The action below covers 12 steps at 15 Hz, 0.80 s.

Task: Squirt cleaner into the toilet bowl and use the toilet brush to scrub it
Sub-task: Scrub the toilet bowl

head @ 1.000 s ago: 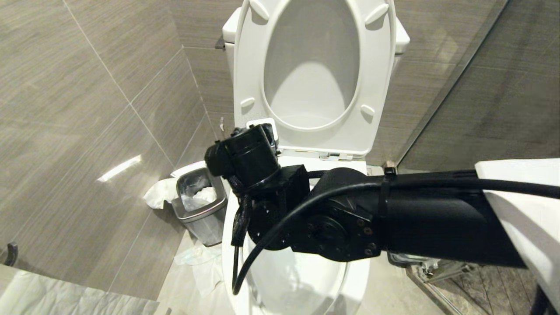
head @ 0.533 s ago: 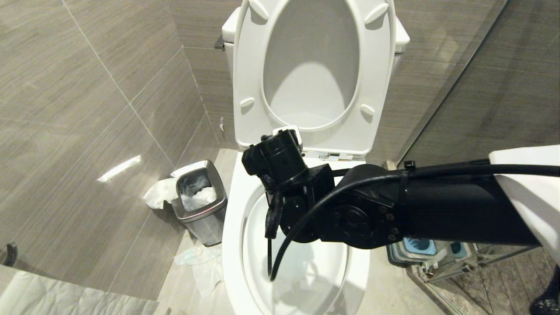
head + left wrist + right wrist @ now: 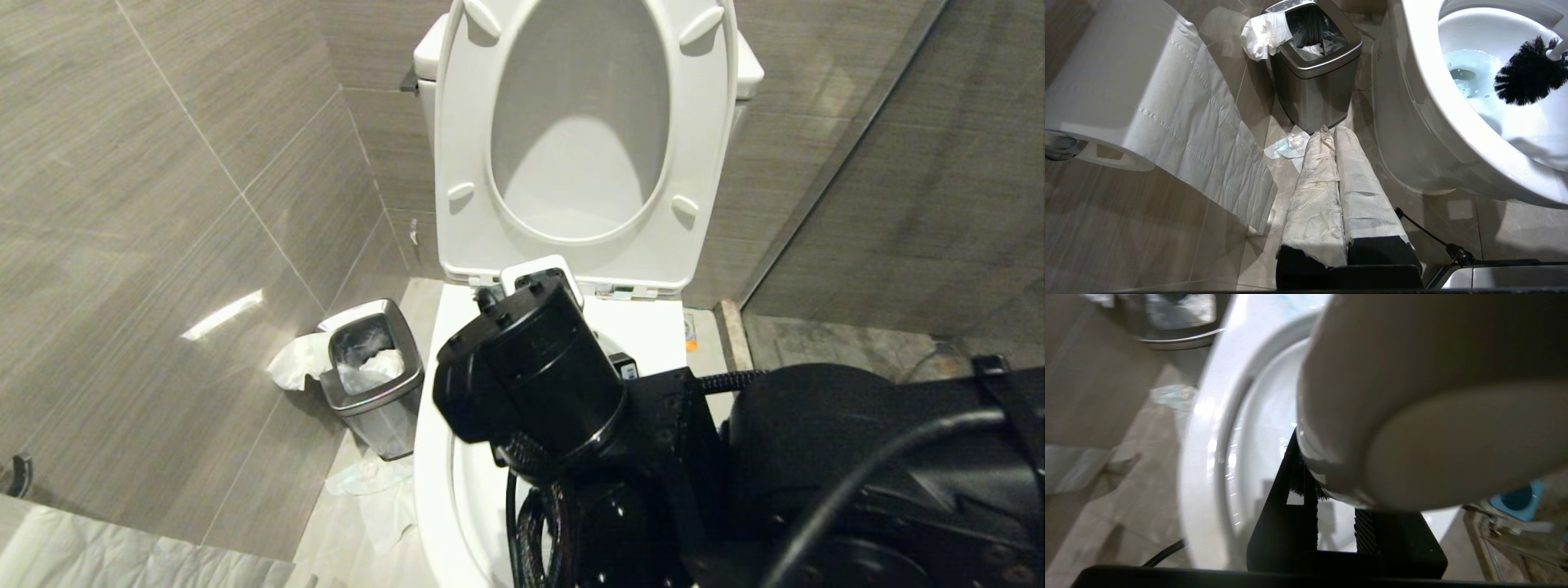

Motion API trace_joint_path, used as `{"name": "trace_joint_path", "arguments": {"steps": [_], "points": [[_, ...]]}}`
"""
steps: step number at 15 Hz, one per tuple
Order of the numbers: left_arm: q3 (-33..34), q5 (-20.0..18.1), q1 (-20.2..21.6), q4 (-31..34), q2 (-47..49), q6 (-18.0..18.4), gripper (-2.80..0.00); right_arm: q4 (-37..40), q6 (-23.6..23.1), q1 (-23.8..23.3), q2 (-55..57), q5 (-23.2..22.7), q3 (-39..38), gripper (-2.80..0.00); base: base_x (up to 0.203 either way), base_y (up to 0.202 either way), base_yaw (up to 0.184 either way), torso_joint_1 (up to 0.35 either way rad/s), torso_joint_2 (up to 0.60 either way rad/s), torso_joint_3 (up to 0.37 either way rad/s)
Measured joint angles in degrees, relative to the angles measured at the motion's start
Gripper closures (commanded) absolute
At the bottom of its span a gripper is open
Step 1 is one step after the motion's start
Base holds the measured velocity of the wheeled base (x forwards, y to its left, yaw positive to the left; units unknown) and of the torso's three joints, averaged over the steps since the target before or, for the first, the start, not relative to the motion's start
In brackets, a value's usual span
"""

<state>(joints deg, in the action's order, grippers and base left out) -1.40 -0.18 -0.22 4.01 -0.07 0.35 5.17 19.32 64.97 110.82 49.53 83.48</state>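
Pinching toilet brush [image 3: 1531,71] handle, R jaws over toilet bowl [image 3: 1425,81]; L jaws pressed together, parked.

Black-bristled toilet brush [image 3: 1529,71] hangs inside the white toilet bowl [image 3: 1425,81] — above teal-tinted cleaner [image 3: 1466,75].

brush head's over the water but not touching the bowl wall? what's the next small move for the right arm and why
Probably lower the right gripper a little, so the toilet brush presses its bristles against the toilet bowl wall. In the left wrist view the black head hangs above the pale blue cleaner water, seemingly clear of the ceramic. The handle sits clamped in the right gripper, so no regrasp looks needed.
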Motion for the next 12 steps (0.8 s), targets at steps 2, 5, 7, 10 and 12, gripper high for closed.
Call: {"name": "trace_joint_path", "arguments": {"steps": [2, 5, 7, 10, 12], "points": [[-0.02, 0.01, -0.09, 0.00, 0.00, -0.02, 0.00, -0.05, 0.18, 2.44, -0.20, -0.02, 0.53, 0.00, 0.000, 0.000, 0.000, 0.000, 0.00, 0.000], [-0.02, -0.01, 0.00, 0.01, 0.00, -0.01, 0.00, -0.33, 0.18, 3.27, 2.26, 0.16, 5.84, 0.00, 0.000, 0.000, 0.000, 0.000, 0.00, 0.000], [-0.02, 0.00, -0.07, 0.01, 0.00, -0.02, 0.00, -0.35, 0.16, 2.56, 5.42, 0.60, 10.81, 0.00, 0.000, 0.000, 0.000, 0.000, 0.00, 0.000], [-0.02, 0.02, -0.03, 0.01, 0.00, -0.02, 0.00, -0.29, -1.16, -0.82, 10.64, 1.75, 17.06, 0.00, 0.000, 0.000, 0.000, 0.000, 0.00, 0.000], [-0.02, 0.00, -0.07, 0.01, 0.00, -0.02, 0.00, -0.33, -2.14, -3.27, 12.48, 1.88, 18.32, 0.00, 0.000, 0.000, 0.000, 0.000, 0.00, 0.000]]}}
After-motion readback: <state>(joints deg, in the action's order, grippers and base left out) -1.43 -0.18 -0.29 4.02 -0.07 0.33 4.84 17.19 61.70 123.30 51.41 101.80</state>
